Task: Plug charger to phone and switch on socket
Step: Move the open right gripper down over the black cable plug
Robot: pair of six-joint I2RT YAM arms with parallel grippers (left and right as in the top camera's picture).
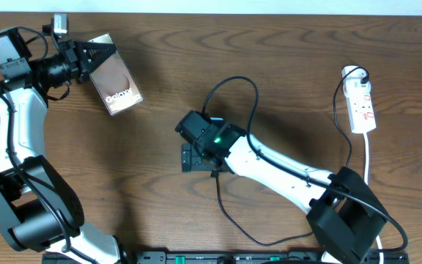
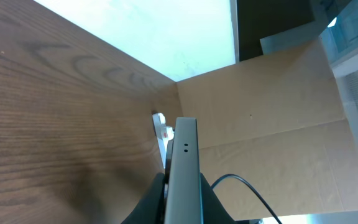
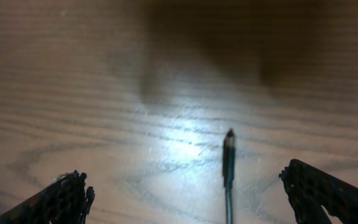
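Wood-grain table [image 1: 160, 59], cardboard [image 2: 260, 112] beyond; socket [image 1: 362, 106] far off right; my left gripper [image 1: 92, 56] clamps the phone [image 1: 116, 79]; my right gripper [image 3: 191, 183] gapes wide, empty, over the charger tip [image 3: 229, 146].

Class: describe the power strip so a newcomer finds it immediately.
Look to the right side of the wooden table. The power strip lies there, narrow and white. Only it carries small red marks, with a black plug at one end.
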